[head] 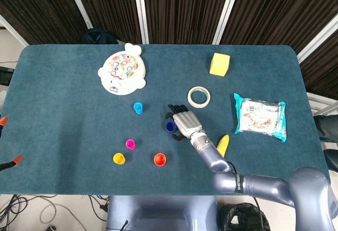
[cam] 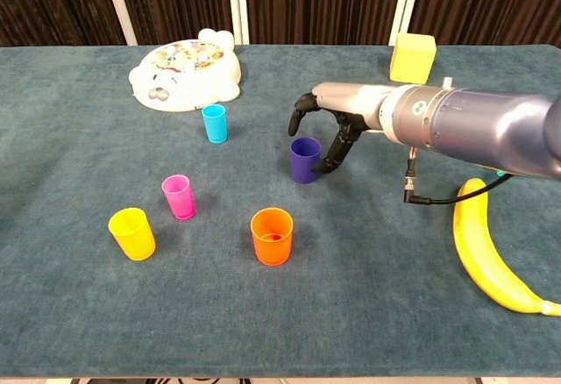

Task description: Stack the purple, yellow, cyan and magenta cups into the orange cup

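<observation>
The purple cup (head: 170, 127) (cam: 304, 160) stands upright mid-table. My right hand (head: 182, 121) (cam: 329, 125) arches over its right side, fingers spread and curved around it, thumb down beside its wall; no firm grip shows. The orange cup (head: 159, 160) (cam: 272, 236) stands in front of it, nearer the front edge. To the left stand the magenta cup (head: 130, 144) (cam: 179, 197) and the yellow cup (head: 119, 159) (cam: 132, 233). Further back stands the cyan cup (head: 138, 108) (cam: 215, 124). My left hand is just in sight at the left edge of the head view.
A banana (head: 222, 145) (cam: 491, 257) lies under my right forearm. A tape roll (head: 198, 96), a yellow block (head: 219, 64) (cam: 413, 57) and a snack packet (head: 260, 117) lie to the right and back. A white fish toy (head: 122, 68) (cam: 184, 77) sits at the back left.
</observation>
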{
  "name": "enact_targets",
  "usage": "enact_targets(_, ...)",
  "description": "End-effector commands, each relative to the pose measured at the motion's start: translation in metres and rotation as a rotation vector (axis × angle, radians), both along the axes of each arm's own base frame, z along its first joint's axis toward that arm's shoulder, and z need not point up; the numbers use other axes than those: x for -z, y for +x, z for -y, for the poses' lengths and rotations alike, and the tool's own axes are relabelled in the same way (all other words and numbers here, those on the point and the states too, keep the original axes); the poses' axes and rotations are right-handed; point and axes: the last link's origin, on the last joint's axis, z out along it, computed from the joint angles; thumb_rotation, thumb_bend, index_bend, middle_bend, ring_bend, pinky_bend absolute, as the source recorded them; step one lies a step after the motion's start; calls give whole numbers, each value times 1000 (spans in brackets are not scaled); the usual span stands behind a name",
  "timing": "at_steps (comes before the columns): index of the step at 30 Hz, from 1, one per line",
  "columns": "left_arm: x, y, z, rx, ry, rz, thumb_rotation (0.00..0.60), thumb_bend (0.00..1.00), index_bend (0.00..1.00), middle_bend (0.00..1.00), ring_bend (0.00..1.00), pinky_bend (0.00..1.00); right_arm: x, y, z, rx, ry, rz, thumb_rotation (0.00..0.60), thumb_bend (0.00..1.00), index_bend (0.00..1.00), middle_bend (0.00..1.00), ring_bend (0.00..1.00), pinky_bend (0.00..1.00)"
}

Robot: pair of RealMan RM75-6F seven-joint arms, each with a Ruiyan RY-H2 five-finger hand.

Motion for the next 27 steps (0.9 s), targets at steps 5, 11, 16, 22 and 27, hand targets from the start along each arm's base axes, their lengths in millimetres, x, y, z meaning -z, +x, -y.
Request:
enact_targets(5, 0, 0, 0, 0, 2, 0, 600, 0, 0, 0, 0, 50, 1, 4, 5, 5, -21, 5, 600, 362, 376, 0, 8, 0)
enact_targets(11, 0, 0, 0, -1, 1, -2, 600, 0, 0, 0, 0, 50, 1, 1, 5, 9, -16, -8, 600, 376, 406, 0, 8, 0)
enact_targets(16, 2, 1, 0, 4, -4, -4, 600, 0, 0, 0, 0, 50, 1, 2, 5, 14, -11, -2, 600, 388, 448, 0, 9, 0)
enact_targets(22, 1, 1, 0, 2, -1, -5, 600, 0, 0, 0, 0, 50, 0, 3, 5, 16, -10, 3, 600, 396, 487, 0, 13, 0)
enact_targets(27, 2, 1, 0, 4, -5, -6, 600, 0, 0, 0, 0, 50, -6, 7, 6, 12, -17, 22, 600, 405, 504, 0, 16, 3)
